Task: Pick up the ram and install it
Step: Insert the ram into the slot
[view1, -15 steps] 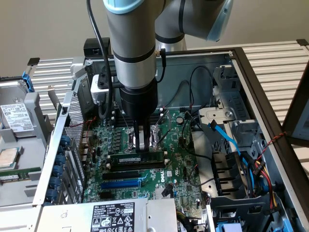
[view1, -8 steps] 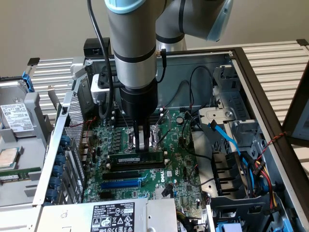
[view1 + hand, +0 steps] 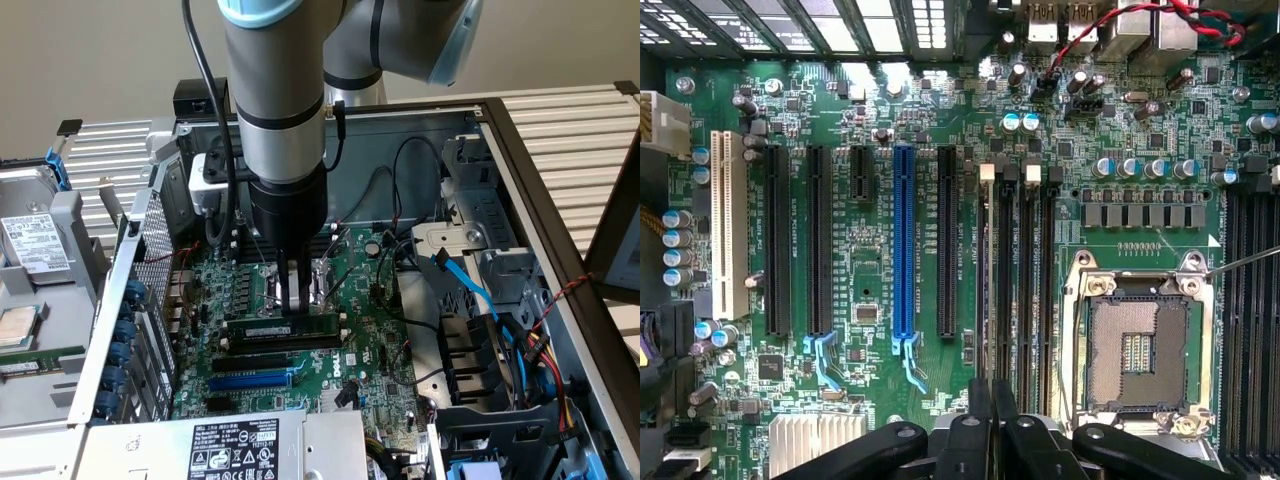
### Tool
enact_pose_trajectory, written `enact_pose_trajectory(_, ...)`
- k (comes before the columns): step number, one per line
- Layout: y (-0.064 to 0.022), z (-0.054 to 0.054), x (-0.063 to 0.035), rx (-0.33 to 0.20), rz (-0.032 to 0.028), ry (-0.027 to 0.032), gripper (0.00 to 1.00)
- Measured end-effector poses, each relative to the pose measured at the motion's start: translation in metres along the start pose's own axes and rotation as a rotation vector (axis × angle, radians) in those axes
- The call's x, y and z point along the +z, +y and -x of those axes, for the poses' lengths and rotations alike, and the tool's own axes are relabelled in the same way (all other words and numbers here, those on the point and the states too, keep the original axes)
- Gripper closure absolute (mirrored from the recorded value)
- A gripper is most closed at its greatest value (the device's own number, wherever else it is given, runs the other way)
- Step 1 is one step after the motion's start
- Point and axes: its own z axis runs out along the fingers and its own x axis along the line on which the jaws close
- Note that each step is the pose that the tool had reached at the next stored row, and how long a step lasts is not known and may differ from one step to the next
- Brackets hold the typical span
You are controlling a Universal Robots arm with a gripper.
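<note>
Your pincer (image 3: 296, 303) is almost fully closed, its two black fingers nipping the top edge of the long green ram stick (image 3: 285, 327). The stick stands upright in a black slot on the green motherboard (image 3: 375, 350), behind the blue slot (image 3: 250, 380), with another black slot in between.

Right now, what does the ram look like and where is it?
The ram is a long, thin green circuit-board stick with black chips and a small pale label. It stands on its edge, level, in line with the black slots on the motherboard. The gripper is shut on its top edge near the middle. How deep it sits is unclear.
</note>
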Motion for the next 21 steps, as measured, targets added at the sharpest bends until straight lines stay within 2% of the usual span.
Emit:
enact_pose_trajectory(2,0.0000,0.0000,0.0000,0.000,-0.0008,-0.0013,0.87)
enact_pose_trajectory(3,0.0000,0.0000,-0.0001,0.000,-0.0018,-0.0036,0.87)
enact_pose_trajectory(4,0.0000,0.0000,0.0000,0.000,-0.0043,-0.0096,0.87)
enact_pose_trajectory(5,0.0000,0.0001,0.0001,0.000,-0.0050,-0.0103,0.87)
enact_pose_trajectory(7,-0.0001,0.0000,0.0001,0.000,-0.0055,-0.0103,0.87)
enact_pose_trajectory(11,0.0000,-0.0001,0.0000,0.000,-0.0059,-0.0042,0.87)
enact_pose_trajectory(21,0.0000,0.0000,0.0011,0.000,-0.0076,-0.0043,0.87)
